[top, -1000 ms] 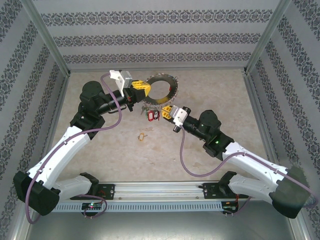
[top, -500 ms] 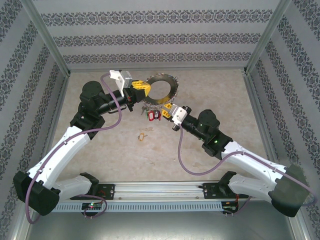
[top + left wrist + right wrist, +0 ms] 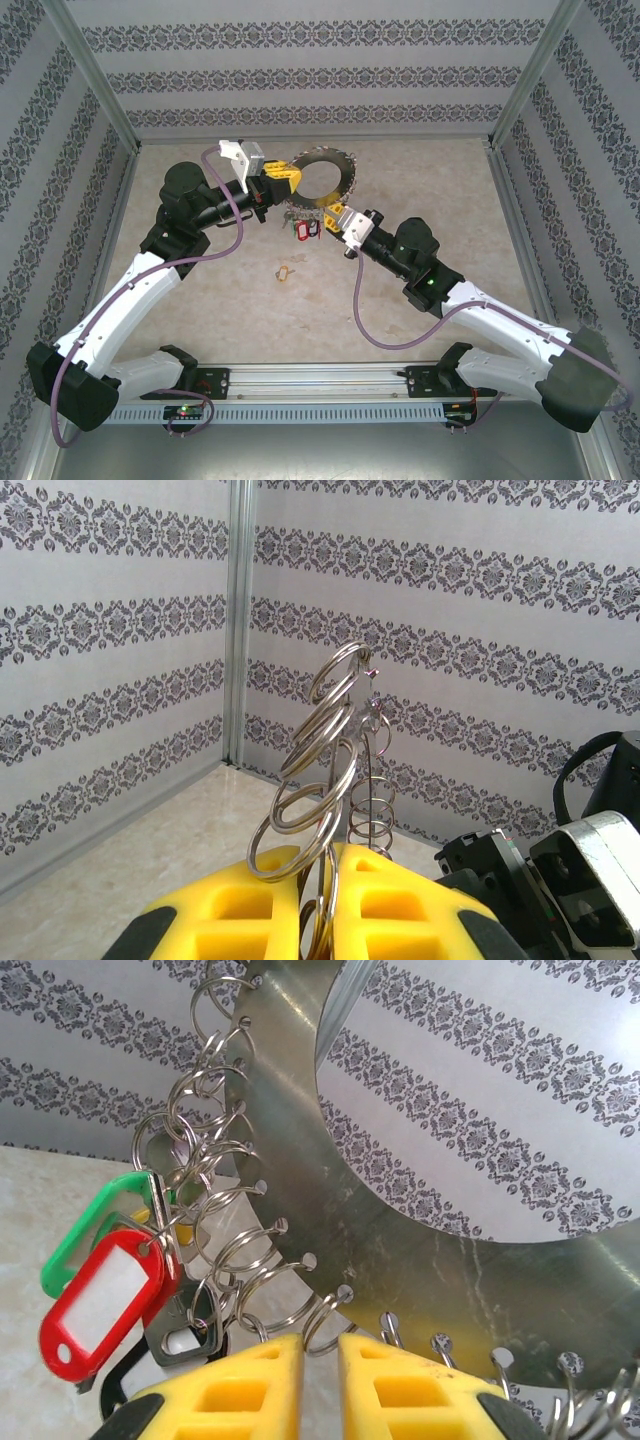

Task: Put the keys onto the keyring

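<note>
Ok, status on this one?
Left tool clamped on keyring rim. Right tool at its lower fringe, grip unclear. Tan key loose on table.

The keyring (image 3: 300,1190) runs off the right wrist view's top and right edges, and the keys (image 3: 190,1325) sit mostly hidden behind the red tag (image 3: 100,1305) and green tag (image 3: 95,1225). Its lower rim lies by the fingers of the right gripper. From above, the loose tan key (image 3: 285,271) is small but visible.

a pale beige, stone-patterned tabletop (image 3: 200,300) lies inside white walls banded with grey damask stripes (image 3: 320,75). silver aluminium corner posts (image 3: 95,75) rise at the back corners. a grey metal rail (image 3: 320,385) runs along the near edge.
</note>
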Available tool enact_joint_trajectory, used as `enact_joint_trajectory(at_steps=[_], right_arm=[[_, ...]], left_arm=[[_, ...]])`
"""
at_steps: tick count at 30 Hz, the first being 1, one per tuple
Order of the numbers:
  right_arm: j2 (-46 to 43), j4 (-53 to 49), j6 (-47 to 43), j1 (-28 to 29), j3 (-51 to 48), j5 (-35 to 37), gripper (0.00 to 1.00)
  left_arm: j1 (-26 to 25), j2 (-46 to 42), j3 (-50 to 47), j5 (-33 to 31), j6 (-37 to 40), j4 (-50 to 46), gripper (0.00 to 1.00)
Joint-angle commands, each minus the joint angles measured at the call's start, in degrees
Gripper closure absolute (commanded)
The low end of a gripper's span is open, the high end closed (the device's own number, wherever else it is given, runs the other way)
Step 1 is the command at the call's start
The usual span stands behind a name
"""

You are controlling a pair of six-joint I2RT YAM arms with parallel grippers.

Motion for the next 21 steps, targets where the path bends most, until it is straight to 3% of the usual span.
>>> enact_joint_trajectory(at_steps=[1,21], right_arm=[[-0.10,0.16,-2.47,0.50,1.49,0.80,0.82],[2.01,1.17,-5.35,0.54,2.29,1.07,0.77]], left_arm=[[-0.87,-1.72,1.44,0.56,-0.94,2.29,1.00],[-1.05,-1.77,1.71,0.50,-1.09,2.16,1.00]])
